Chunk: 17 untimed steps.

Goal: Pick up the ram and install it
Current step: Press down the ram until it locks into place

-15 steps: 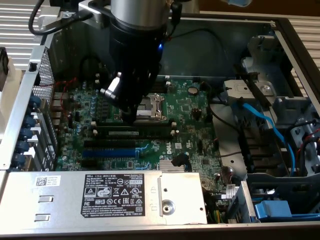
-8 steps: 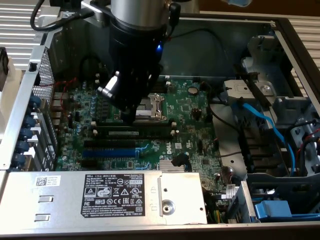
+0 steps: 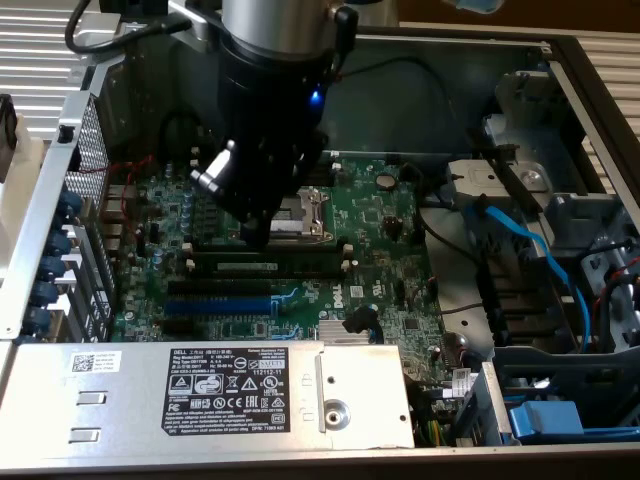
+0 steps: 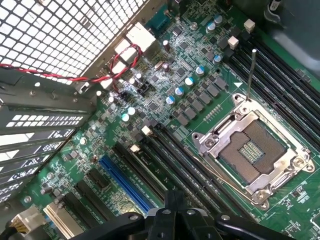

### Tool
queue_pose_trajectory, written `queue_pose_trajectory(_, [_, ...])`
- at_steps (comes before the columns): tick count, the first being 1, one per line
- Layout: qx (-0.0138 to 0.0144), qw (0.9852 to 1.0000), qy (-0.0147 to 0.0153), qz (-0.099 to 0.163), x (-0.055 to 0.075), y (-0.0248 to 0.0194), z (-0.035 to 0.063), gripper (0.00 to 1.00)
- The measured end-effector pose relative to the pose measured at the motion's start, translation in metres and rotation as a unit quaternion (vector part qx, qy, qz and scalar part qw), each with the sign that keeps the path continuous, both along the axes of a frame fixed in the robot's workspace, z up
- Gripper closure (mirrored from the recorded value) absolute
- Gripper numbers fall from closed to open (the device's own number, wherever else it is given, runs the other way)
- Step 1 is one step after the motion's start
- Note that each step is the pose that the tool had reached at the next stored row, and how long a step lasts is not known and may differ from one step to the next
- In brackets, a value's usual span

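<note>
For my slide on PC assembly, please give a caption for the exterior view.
Robot arm's gripper poised over the ram lying in a motherboard slot inside an open computer case.

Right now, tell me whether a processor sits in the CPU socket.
No, the CPU socket is empty, its contact grid exposed inside the metal frame.

An open grey metal computer case [image 3: 560, 45] fills nearly all of the exterior view. Beyond its far edge lies a ribbed, pale corrugated surface [image 3: 35, 50], seen also at the far right corner [image 3: 615, 95]. Light is uneven and dim, with the case interior in deep shadow.
</note>
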<state>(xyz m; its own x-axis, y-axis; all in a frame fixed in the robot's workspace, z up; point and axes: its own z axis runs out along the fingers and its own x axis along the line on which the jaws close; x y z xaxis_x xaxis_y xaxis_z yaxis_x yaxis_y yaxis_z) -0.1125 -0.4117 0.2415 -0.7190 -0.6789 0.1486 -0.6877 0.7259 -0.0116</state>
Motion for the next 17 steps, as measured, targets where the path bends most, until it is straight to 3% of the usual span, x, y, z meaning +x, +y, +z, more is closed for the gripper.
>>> queue_pose_trajectory(2, [-0.001, 1.0, -0.0025, -0.006, 0.0, 0.0, 0.0, 0.9])
queue_pose_trajectory(3, [-0.0011, 0.9999, -0.0063, -0.009, 0.0, 0.0, 0.0, 0.9])
queue_pose_trajectory(4, [-0.001, 0.9999, -0.0112, -0.011, 0.0, 0.0, 0.0, 0.9])
queue_pose_trajectory(9, [-0.0008, 0.9989, -0.042, -0.019, 0.0, 0.0, 0.0002, 0.9])
queue_pose_trajectory(11, [-0.0009, 0.9984, -0.0509, -0.024, 0.0, 0.0, 0.0008, 0.9])
queue_pose_trajectory(17, [-0.0017, 0.9964, -0.0692, -0.049, 0.0, 0.0005, 0.0047, 0.9])
